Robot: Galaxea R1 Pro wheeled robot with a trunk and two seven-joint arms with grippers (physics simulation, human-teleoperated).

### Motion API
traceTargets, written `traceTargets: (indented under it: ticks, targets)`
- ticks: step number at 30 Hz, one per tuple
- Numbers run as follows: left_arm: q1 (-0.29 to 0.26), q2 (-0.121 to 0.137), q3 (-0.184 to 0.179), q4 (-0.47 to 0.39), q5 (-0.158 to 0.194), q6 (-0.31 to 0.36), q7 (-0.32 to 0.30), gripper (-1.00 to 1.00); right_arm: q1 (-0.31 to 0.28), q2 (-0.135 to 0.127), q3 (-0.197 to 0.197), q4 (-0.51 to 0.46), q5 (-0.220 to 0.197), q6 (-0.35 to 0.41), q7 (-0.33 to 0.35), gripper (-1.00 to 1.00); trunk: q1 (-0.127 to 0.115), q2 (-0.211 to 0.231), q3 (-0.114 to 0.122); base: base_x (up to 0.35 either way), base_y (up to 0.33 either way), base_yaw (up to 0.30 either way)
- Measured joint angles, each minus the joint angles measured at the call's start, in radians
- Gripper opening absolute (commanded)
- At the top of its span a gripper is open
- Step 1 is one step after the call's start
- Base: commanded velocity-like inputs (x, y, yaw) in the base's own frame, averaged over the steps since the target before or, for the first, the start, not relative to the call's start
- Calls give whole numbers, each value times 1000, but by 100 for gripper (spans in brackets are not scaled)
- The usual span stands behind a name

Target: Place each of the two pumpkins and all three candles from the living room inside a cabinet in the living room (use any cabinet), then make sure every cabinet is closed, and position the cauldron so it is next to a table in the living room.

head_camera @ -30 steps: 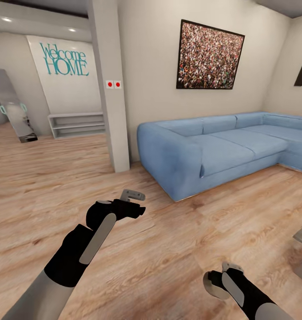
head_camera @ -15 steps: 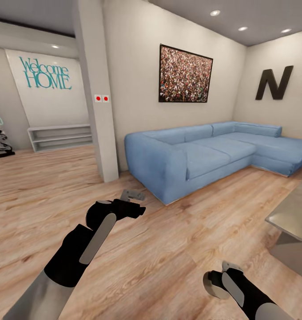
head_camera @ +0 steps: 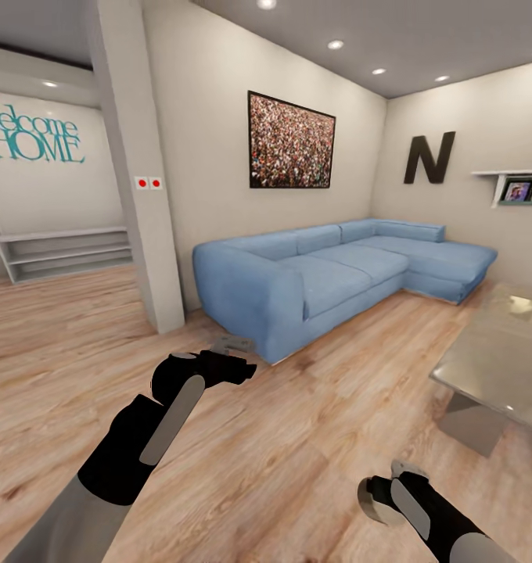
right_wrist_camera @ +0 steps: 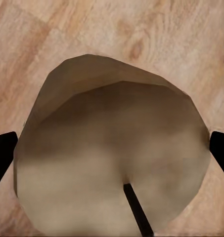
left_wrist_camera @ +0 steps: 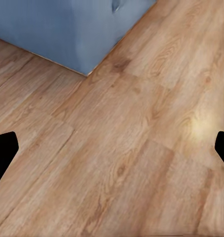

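A beige candle [right_wrist_camera: 112, 148] with a dark wick sits between the black fingertips of my right gripper [right_wrist_camera: 112, 155], which is shut on it. In the head view that right gripper [head_camera: 391, 486] hangs low over the wood floor at the lower right. My left gripper [head_camera: 236, 349] is held out over the floor near the sofa's corner; in the left wrist view its fingertips [left_wrist_camera: 4, 150] stand wide apart with only floor planks between them. The low table [head_camera: 493, 360] with a pale glassy top and a grey wedge leg [head_camera: 471, 422] stands at the right. Pumpkins, cabinet and cauldron are out of view.
A large blue corner sofa [head_camera: 328, 277] runs along the back wall. A white pillar [head_camera: 137, 195] stands left of it, with a low white shelf [head_camera: 62, 254] behind. Open wood floor [head_camera: 297, 453] lies between me, the sofa and the table.
The whole view has swung to the right: the sofa and pillar have shifted left and more of the table has come in. Both arms hold the same pose.
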Motion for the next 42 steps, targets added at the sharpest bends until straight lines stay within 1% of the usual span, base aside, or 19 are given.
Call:
traceTargets:
  ticks: [22,31,36,40,42]
  targets:
    - [0,0,-1,-1,0,0,0,100,0,0,0,1,-1,0,0,-100,-84,154,89,-239,183,-260]
    - [0,0,-2,2,-5,0,0,100,0,-3,-1,2,-1,0,0,-100,-119,217,126,-43,30,-260]
    - [-1,-1,-4,20,-6,0,0,100,0,-9,-1,2,-2,1,0,-100,-138,252,146,-3,2,-260]
    - [-3,-1,-6,61,-6,0,-1,100,0,-12,-3,3,-2,1,-1,-100,-154,280,162,-1,0,-258]
    - [-3,-1,-7,87,-5,0,-4,100,1,-16,-20,3,-1,1,-1,-100,-161,294,170,0,0,-252]
